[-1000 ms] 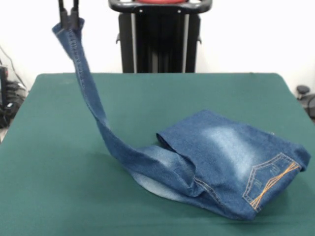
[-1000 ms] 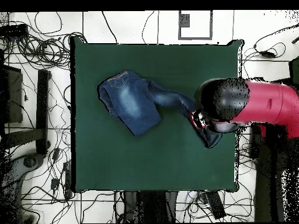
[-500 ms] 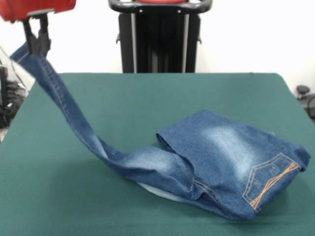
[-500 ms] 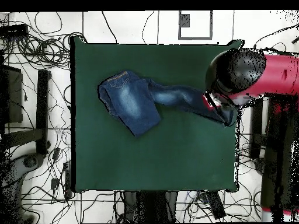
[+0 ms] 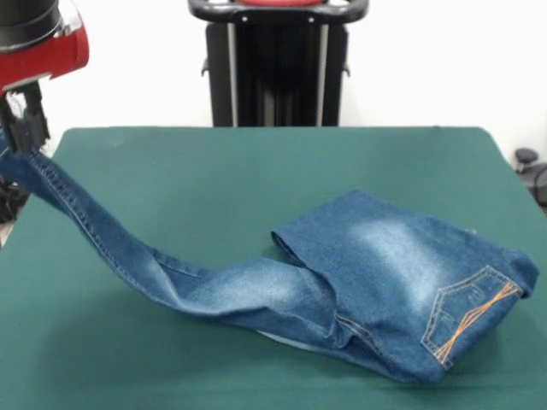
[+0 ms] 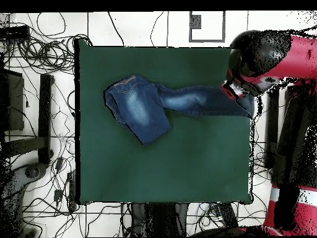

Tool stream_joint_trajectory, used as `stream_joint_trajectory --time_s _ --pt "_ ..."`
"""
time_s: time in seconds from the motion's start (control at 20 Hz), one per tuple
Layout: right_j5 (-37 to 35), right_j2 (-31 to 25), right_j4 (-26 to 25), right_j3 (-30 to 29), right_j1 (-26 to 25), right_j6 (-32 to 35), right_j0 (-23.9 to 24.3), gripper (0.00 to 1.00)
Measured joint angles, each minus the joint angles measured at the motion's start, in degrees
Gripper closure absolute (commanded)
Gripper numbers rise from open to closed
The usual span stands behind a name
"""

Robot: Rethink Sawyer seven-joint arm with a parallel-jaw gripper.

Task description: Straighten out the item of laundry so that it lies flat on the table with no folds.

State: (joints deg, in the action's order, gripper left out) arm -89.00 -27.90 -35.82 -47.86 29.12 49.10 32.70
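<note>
1. Jeans [image 5: 376, 273]: one pair, blue denim with faded whitish patches. The body lies folded over itself on the table's right half in the front view. One back pocket [image 5: 468, 312] with orange embroidery faces the camera at the near right end. Tan stitching runs along the seams.
2. Trouser leg [image 5: 111, 248]: a single leg is drawn out from the folded body and stretched leftward in the front view. It rises off the cloth as a taut slanting strip, and its hem end is held up at the table's left edge. In the overhead view the same leg [image 6: 198, 101] runs from the folded body to the table's right edge.
3. Gripper [image 5: 26, 128]: black, hanging below the red arm [image 5: 43, 51] at the upper left of the front view. It is clamped on the leg's hem end, holding it above the table's edge. In the overhead view the arm's red and black head covers it.
4. Table [image 5: 256, 179]: large, rectangular, with a dark green cloth top. The jeans cover only part of it; bare cloth surrounds the folded body on all sides.
5. Fold state: the jeans' body is doubled over, with a paler inner layer just visible beneath its near edge.
6. Surroundings: cables [image 6: 37, 37] lie on the floor around the table in the overhead view.
</note>
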Motion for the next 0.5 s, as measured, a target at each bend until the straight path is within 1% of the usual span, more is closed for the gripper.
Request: stream_joint_trajectory --time_s 0.25,0.35,0.4,0.5 --pt "-0.5 -0.2 -0.2 3.9 -2.3 -0.7 -0.3 1.00" --pt "-0.5 -0.2 -0.3 4.5 -2.5 -0.7 -0.4 1.00" --pt "-0.5 -0.2 -0.3 5.2 -2.6 -0.7 -0.6 0.00" --pt "-0.5 -0.2 -0.3 5.4 -2.6 -0.7 -0.7 0.00"
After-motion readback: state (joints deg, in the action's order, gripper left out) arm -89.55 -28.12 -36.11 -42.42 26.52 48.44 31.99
